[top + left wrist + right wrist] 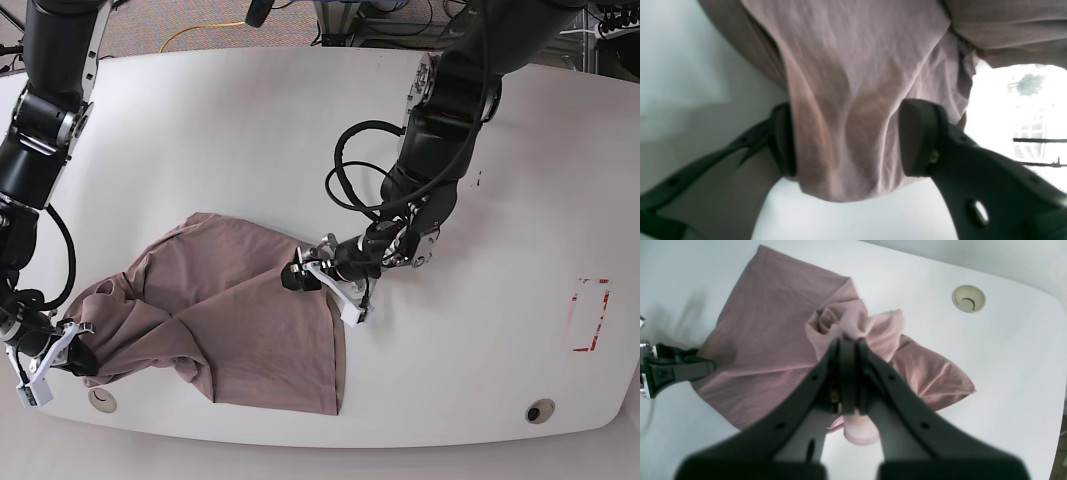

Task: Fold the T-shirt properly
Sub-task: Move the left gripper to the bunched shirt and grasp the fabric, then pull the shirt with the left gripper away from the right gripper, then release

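While the T-shirt [240, 320] lies crumpled on the near left part of the white tabletop [480, 330], both arms are at its edges. The right gripper [850, 340] is clenched on a bunch of cloth at the shirt's left end; in its wrist view the two jaws press flat together and the fabric puffs out in front of them. The left gripper [846, 140] is at the shirt's right edge. Its jaws stand apart with a fold of cloth hanging between them, and I cannot tell if they are closing on it or letting it go. The shirt is not yet flat: the middle has deep wrinkles, the near right corner reaches toward the tabletop's near edge, and the left part is gathered into a lump. I judge the cloth as thin, light and very soft. It drapes and sags wherever it is lifted, so it will not keep any shape by itself and will follow the jaws easily, but it can also slip out of a shallow pinch or pull other layers with it. Good places to take hold are probably the hems, shoulder seams or corners, where the cloth is doubled, and with only one layer if possible. A round cable port [968, 298] sits well apart from the shirt.
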### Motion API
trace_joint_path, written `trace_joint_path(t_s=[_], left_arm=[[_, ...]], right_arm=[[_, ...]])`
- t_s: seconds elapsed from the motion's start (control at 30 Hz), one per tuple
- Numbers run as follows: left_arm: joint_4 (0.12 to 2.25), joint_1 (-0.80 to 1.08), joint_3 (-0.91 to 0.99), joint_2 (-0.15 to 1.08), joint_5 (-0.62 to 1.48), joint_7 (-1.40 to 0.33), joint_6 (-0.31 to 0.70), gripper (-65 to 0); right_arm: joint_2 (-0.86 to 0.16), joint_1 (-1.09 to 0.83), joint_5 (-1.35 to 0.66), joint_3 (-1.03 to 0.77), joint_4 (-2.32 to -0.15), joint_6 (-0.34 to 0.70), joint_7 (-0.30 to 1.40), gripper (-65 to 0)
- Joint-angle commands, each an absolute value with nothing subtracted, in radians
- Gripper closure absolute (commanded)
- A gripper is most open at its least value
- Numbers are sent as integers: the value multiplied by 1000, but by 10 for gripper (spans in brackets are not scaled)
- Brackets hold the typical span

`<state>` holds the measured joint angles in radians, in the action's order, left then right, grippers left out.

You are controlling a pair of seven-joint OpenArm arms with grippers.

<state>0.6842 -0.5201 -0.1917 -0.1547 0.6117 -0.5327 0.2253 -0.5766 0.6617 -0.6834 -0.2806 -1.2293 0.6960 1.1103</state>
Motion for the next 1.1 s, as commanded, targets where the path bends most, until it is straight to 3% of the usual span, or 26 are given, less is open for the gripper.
trace_joint_path(t_s=[0.0, 0.13, 0.3, 0.6, 0.97, 1.07], left_arm=[[690, -536, -226, -157, 598, -565, 194, -385], [696, -529, -232, -157, 598, -561, 189, -342], [696, -527, -232, -157, 593, -504, 186, -4], [799, -498, -231, -136, 599, -509, 185, -1], [1308, -280, -28, 70, 599, -785, 194, 0], [1406, -208, -4, 168, 630, -797, 245, 0]], right_arm=[[-599, 694, -700, -286, -1248, 696, 1084, 0], [-599, 694, -700, -286, -1248, 696, 1084, 0], [-599, 693, -700, -286, -1247, 696, 1084, 0], [-599, 667, -700, -288, -1248, 696, 1084, 0], [-599, 638, -700, -288, -1250, 691, 1084, 0], [-598, 622, -700, -289, -1250, 690, 1082, 0]])
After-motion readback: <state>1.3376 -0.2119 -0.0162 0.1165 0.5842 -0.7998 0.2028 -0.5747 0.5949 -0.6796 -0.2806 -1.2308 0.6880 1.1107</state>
